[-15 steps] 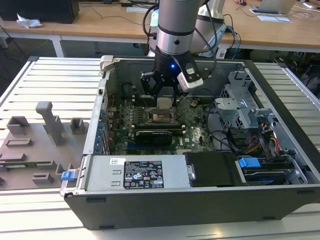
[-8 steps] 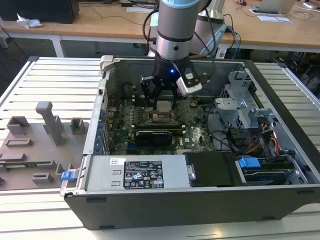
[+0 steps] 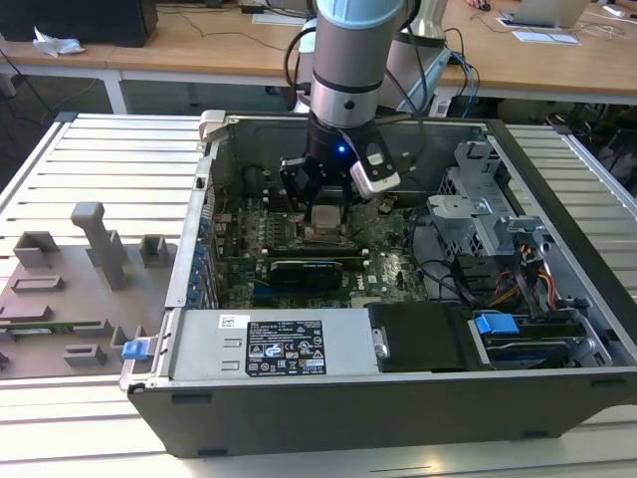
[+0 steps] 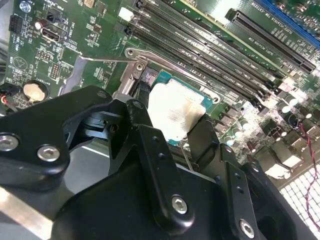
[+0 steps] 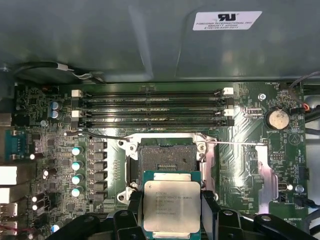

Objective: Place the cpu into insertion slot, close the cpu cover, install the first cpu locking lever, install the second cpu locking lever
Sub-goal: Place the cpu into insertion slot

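**Pincer with chip, over computer board**
Pincer clamped on the chip by two opposite edges, silver face up, unseated, just beside the bare socket mid-board. Thin wire levers reach out from the socket's corners, with the memory slots beyond. Green board lies inside the open case on the slatted surface.

Worktable: pale grey slatted table, its ridges running across.
Beyond the table: light wooden desks on white legs.
On those desks: crumpled white paper, loose sheets, a black box.
Light: bright and even.
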Controlling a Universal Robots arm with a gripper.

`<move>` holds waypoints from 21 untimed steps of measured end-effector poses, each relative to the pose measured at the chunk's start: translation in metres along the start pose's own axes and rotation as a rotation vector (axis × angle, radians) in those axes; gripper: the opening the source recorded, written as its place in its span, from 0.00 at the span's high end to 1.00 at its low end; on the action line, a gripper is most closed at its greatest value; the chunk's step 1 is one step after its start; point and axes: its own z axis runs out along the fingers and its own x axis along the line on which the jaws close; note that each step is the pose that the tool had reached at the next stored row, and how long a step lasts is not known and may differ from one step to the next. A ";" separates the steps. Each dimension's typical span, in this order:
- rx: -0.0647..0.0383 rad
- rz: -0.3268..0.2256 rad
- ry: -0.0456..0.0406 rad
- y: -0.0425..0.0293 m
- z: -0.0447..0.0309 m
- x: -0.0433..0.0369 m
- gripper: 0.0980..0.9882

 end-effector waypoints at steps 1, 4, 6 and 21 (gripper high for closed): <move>0.000 0.000 0.0000 -0.0001 0.0021 0.0000 0.50; 0.000 0.000 0.0000 -0.0003 0.0051 -0.0001 0.50; 0.000 0.000 0.0000 -0.0004 0.0073 -0.0001 0.50; 0.019 0.031 -0.0018 0.0086 0.0144 0.0000 0.50</move>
